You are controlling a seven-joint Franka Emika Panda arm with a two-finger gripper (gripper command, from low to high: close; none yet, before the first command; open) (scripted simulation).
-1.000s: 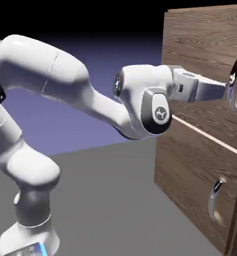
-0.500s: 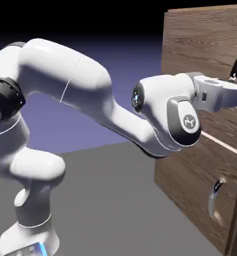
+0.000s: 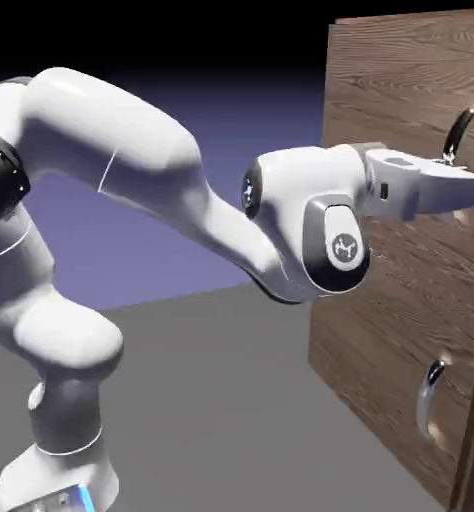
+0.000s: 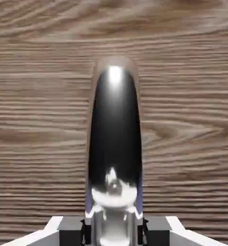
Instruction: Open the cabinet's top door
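On the top door's handle (image 4: 115,134), the fingers (image 4: 157,230) are clamped; no lettering is readable.

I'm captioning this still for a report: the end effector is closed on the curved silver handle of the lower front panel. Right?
Wrong panel: the exterior view shows the end effector at the handle of the upper panel. It is indeed closed on a curved silver handle.

Vs 1 s ago, top door (image 3: 391,95) ajar, gripper (image 4: 114,231) closed on handle (image 4: 115,134).
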